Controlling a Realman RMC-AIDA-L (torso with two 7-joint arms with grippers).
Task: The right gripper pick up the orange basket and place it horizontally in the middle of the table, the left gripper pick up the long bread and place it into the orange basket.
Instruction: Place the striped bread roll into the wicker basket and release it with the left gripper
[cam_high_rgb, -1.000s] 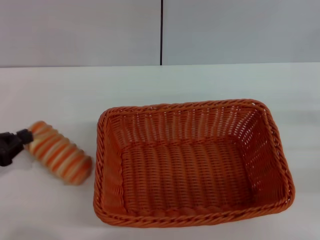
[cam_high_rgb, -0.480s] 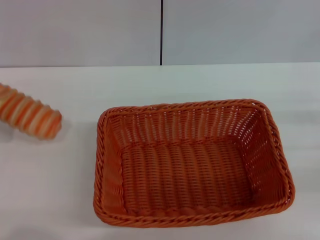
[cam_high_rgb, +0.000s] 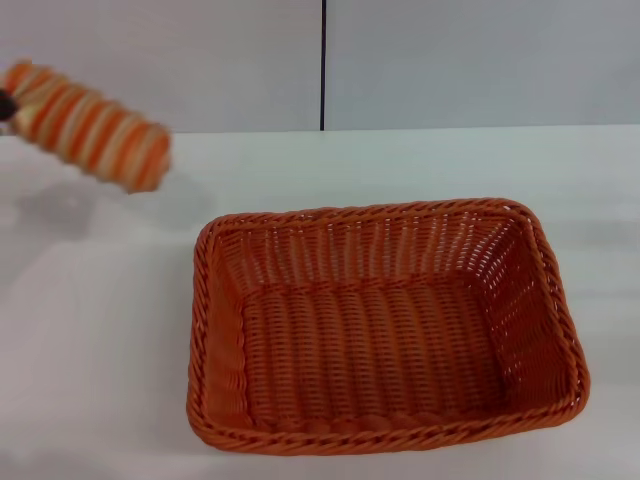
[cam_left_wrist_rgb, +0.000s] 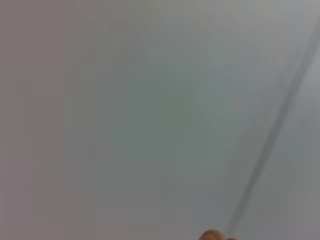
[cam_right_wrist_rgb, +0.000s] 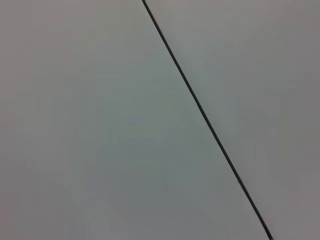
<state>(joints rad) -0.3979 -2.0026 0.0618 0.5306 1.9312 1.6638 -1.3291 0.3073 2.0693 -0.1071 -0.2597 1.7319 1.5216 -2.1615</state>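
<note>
The long bread (cam_high_rgb: 90, 125), a cream and orange striped loaf, hangs tilted in the air above the table's (cam_high_rgb: 100, 350) far left, its shadow on the white top below it. Only a black sliver of my left gripper (cam_high_rgb: 4, 104) shows at the head view's left edge, holding the loaf's far end. The left wrist view catches just a small orange tip of the long bread (cam_left_wrist_rgb: 212, 235). The orange basket (cam_high_rgb: 365, 210) lies lengthwise in the middle of the table, with nothing in it. My right gripper is out of view.
A grey wall with a vertical black seam (cam_high_rgb: 323, 65) stands behind the table. The right wrist view shows only that wall and the seam (cam_right_wrist_rgb: 210, 125). White tabletop lies open to the left of the basket and behind it.
The long bread has risen from the table left of the basket, swung out to the left, and now hangs higher and farther back. The basket has not moved.
</note>
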